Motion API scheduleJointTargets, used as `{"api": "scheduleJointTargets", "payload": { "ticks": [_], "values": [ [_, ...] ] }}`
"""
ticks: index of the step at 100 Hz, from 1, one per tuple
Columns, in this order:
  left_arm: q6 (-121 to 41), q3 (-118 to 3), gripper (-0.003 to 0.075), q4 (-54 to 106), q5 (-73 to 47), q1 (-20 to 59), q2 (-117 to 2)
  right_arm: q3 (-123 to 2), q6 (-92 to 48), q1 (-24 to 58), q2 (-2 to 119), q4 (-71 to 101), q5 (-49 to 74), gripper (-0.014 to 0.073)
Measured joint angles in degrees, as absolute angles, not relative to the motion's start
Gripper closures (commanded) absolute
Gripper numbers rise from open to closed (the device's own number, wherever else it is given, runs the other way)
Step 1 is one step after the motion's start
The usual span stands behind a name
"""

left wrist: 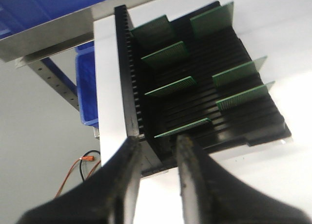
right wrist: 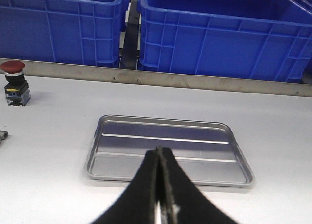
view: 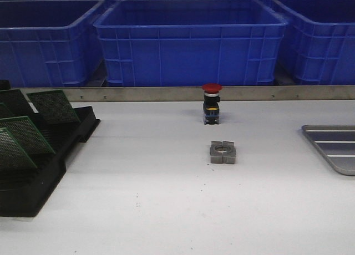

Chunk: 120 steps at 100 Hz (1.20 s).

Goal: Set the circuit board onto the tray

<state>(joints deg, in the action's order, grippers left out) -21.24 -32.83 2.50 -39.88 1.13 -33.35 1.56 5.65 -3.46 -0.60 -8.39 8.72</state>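
Note:
Several green circuit boards (view: 52, 106) stand tilted in a black slotted rack (view: 39, 177) at the table's left. In the left wrist view the boards (left wrist: 171, 86) sit in the rack (left wrist: 195, 112). My left gripper (left wrist: 158, 141) is open and empty, high above the table, still short of the rack and its boards. The grey metal tray (view: 335, 147) lies at the right edge of the table and is empty; it also shows in the right wrist view (right wrist: 168, 151). My right gripper (right wrist: 159, 153) is shut and empty, hovering in front of the tray, short of its near edge.
A red-capped push button (view: 211, 103) stands at the table's back middle, with a grey metal block (view: 223, 152) in front of it. Blue plastic bins (view: 188, 41) line the back behind a metal rail. The button also shows in the right wrist view (right wrist: 14, 83).

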Motion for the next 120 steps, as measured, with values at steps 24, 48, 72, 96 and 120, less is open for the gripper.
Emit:
{"api": "scheduleJointTargets", "payload": {
  "ticks": [24, 48, 72, 96, 120],
  "values": [
    [-49.5, -33.9, 0.0373, 10.4, -39.2, 1.1, -47.0, 1.6, 5.6, -3.5, -0.6, -8.4, 8.7, 0.0652],
    [-69.7, -36.2, 0.0373, 12.3, -37.6, 1.1, -59.5, 1.6, 5.6, -3.5, -0.6, -8.4, 8.7, 0.0652],
    [-74.1, -38.8, 0.0373, 9.1, -35.4, 1.1, -70.8, 1.6, 5.6, -3.5, -0.6, -8.4, 8.7, 0.0652],
    [-74.3, -38.9, 0.0494, 6.8, -31.2, 1.1, -79.4, 1.6, 5.6, -3.5, -0.6, -8.4, 8.7, 0.0652],
    [-74.6, -38.9, 0.0737, 6.1, -27.5, 1.1, -80.4, 1.6, 5.6, -3.5, -0.6, -8.4, 8.7, 0.0652]
  ]
}}
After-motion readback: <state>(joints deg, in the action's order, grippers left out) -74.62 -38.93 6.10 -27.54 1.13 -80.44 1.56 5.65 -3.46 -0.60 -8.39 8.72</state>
